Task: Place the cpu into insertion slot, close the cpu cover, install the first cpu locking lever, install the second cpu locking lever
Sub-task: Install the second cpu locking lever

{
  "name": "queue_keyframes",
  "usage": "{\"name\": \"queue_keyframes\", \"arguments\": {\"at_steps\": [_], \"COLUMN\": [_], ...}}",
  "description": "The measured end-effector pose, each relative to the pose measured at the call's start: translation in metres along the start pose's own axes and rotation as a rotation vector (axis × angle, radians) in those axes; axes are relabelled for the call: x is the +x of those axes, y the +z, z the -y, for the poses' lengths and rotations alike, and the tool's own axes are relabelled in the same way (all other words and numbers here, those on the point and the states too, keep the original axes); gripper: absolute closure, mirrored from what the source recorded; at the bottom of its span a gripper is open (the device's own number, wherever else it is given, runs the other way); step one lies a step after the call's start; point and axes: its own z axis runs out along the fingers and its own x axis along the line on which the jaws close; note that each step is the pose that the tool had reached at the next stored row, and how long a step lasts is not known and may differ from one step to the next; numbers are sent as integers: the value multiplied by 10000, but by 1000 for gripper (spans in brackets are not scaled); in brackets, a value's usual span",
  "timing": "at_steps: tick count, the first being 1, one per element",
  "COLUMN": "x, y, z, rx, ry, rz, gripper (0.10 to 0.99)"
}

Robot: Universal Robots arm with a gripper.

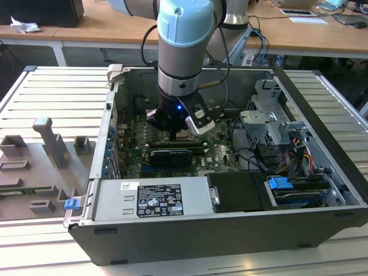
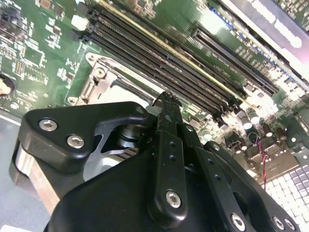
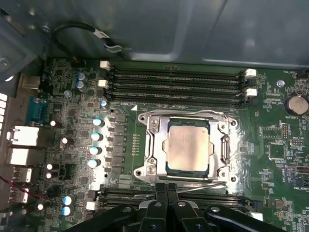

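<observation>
You have the cpu [image 3: 187,146] sitting flat in the insertion slot [image 3: 150,169], its pale metal top framed on all sides by the silvery cpu cover [image 3: 223,145], which lies down flat around it. Measured from that socket, two pairs of long black memory slots [image 3: 176,87] run along the far side toward the case wall, and another pair runs along the near side, just under the claw. A row of small silver-topped capacitors [image 3: 95,142] stands beside the socket on the side toward the rear ports. Your claw [image 3: 167,193] hangs right at the socket's near edge in the first wrist view, its two black fingers pressed together with nothing between them; in the second wrist view the same closed fingertips [image 2: 166,104] point down at the socket's metal corner. A thin silvery wire lever [image 3: 203,185] lies along the socket's near edge, just beside the fingertips. In the exterior view, the arm reaches straight down into the open computer case [image 1: 322,172], with the claw [image 1: 175,135] low over the green motherboard [image 1: 221,152]. The case rests on a slatted tabletop [image 1: 52,92], and grey fixture blocks [image 1: 52,141] stand well apart from the socket, outside the case wall.
</observation>
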Motion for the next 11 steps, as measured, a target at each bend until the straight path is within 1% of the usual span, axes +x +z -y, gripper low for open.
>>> {"name": "queue_keyframes", "arguments": {"at_steps": [2, 11], "x": [9, 10], "y": [4, 6], "z": [2, 3], "rx": [-51, -64], "ry": [-1, -1], "rz": [3, 3], "gripper": [980, 980]}}
